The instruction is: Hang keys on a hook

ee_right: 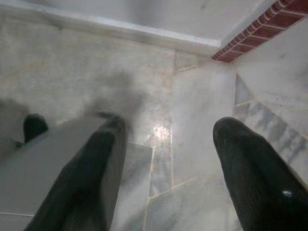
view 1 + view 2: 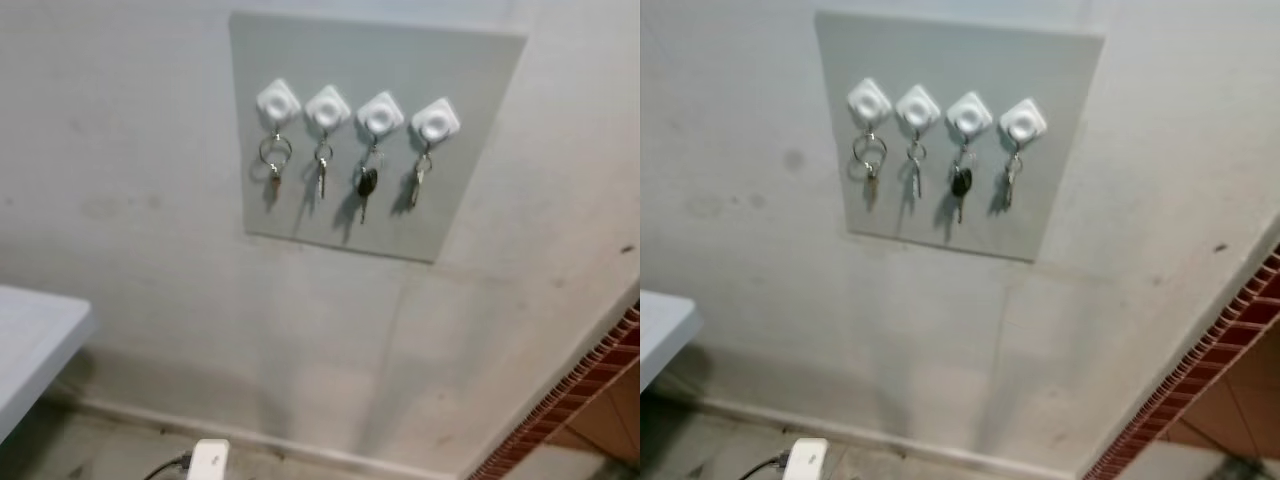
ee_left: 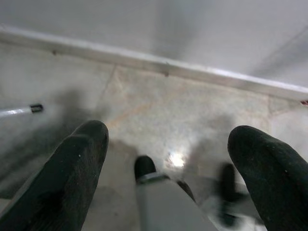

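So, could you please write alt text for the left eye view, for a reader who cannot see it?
A grey board on a pale wall carries four white hooks in a row, each holding keys; the third set has a black-headed key. Below, a white table corner sits at left, a red brick strip at right.

The keys [image 2: 367, 186] on the hooks [image 2: 379, 114] are blurred, and their teeth cannot be made out. A table [image 2: 35, 345] is cut off by the left edge. A white object [image 2: 208, 460] above the floor is cropped at the bottom edge and cannot be identified.
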Available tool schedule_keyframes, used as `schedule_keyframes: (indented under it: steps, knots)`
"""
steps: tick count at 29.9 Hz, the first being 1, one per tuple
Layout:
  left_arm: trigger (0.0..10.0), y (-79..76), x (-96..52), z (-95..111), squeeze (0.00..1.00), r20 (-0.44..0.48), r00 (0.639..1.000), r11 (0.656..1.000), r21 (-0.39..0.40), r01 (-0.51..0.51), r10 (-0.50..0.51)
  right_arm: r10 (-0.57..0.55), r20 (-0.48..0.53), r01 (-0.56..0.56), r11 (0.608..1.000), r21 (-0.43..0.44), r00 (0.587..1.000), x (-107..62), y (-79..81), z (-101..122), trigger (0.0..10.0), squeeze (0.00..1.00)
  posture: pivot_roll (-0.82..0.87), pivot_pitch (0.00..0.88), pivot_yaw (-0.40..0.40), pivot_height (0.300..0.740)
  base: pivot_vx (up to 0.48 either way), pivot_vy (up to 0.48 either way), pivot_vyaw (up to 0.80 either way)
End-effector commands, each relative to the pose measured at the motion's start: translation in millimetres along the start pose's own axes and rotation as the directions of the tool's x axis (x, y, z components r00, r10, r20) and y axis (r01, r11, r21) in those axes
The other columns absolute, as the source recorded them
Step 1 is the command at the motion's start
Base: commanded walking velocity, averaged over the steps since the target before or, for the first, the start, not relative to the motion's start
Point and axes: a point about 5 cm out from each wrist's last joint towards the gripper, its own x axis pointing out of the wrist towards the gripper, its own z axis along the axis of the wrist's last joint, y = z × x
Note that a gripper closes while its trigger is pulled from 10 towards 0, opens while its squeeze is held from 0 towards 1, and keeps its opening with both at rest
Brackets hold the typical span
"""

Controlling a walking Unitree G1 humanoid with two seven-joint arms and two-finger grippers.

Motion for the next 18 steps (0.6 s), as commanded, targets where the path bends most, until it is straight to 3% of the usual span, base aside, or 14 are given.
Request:
schedule_keyframes:
  steps: [1,18]
  knots:
    - [10.0,-9.6,2.0,3.4,0.0,0.007,1.0,1.0,0.008,0.022,-0.022,-0.019,-0.016,0.019,1.0,0.002,1.0,-1.6,-8.6,-3.8,10.0,0.0,-0.02,0.0,-0.011,0.74,0.0,-0.405,0.0]
    - [10.0,-9.4,2.1,3.8,0.0,0.007,1.0,1.0,0.006,0.018,-0.018,-0.021,-0.03,0.021,1.0,0.013,0.999,-2.7,-9.0,-8.2,10.0,0.0,-0.02,0.0,-0.01,0.74,0.0,-0.401,0.0]
